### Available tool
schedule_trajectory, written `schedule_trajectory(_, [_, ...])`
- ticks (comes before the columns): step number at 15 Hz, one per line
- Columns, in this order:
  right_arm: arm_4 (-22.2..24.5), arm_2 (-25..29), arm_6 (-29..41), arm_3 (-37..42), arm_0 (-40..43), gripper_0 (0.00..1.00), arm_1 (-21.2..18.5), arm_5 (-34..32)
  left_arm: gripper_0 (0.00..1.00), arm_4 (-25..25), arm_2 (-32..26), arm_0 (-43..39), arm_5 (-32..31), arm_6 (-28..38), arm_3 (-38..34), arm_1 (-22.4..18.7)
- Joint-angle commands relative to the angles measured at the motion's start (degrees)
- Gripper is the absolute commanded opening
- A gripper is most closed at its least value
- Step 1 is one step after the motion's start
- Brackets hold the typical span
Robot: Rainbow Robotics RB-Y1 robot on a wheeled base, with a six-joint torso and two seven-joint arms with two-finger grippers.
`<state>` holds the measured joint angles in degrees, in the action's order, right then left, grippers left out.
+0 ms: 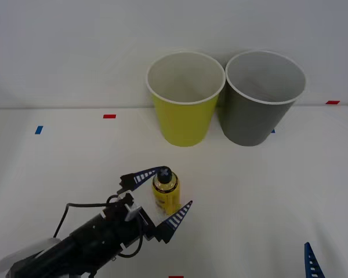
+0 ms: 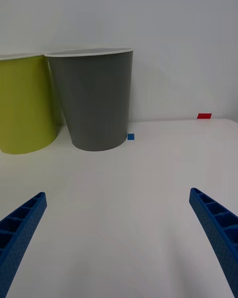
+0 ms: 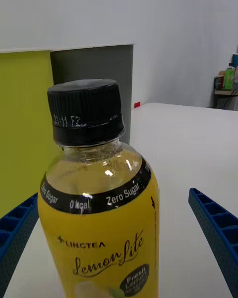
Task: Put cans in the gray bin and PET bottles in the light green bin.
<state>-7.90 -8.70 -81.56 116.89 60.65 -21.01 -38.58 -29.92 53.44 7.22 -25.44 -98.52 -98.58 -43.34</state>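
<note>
While our left claw stands spread wide, 1 blue ribbed finger on each side of the PET bottle and neither touching, we judge the bottle light, empty, smooth and fairly stiff; grip its yellow-labelled body below the black cap. Beyond it stand the light green bin and gray bin, tapered, white-rimmed. Our right claw waits released over the white worktop.

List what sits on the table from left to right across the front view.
Blue tape mark, red tape mark, left gripper open around the bottle, light green bin, gray bin, red tape mark.
</note>
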Motion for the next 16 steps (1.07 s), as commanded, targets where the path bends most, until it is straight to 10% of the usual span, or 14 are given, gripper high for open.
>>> schedule_trajectory(1, [0.0, 0.0, 0.0, 0.0, 0.0, 1.0, 0.0, 0.0, 1.0, -0.1, 0.0, 0.7, 1.5, 0.1, 0.0, 0.8])
schedule_trajectory(6, [0.0, 0.0, 0.0, 0.0, 0.0, 1.0, 0.0, 0.0, 1.0, -0.5, 0.0, 1.7, 2.9, 0.3, 0.1, 1.4])
schedule_trajectory(7, [0.0, 0.0, 0.0, 0.0, 0.0, 1.0, 0.0, 0.0, 0.74, -0.6, 0.0, 1.7, 2.8, 0.3, 0.1, 1.4])
schedule_trajectory(8, [0.0, 0.0, 0.0, 0.0, 0.0, 1.0, 0.0, 0.0, 0.19, -0.5, 0.0, 1.7, 2.8, 0.3, 0.1, 1.5])
schedule_trajectory(9, [0.0, 0.0, 0.0, 0.0, 0.0, 1.0, 0.0, 0.0, 0.09, -0.5, 0.0, 1.7, 2.8, 0.3, 0.1, 1.5])
schedule_trajectory(16, [0.0, 0.0, 0.0, 0.0, 0.0, 1.0, 0.0, 0.0, 0.02, 0.0, 0.0, 1.8, 2.8, 0.3, 0.0, 1.7])
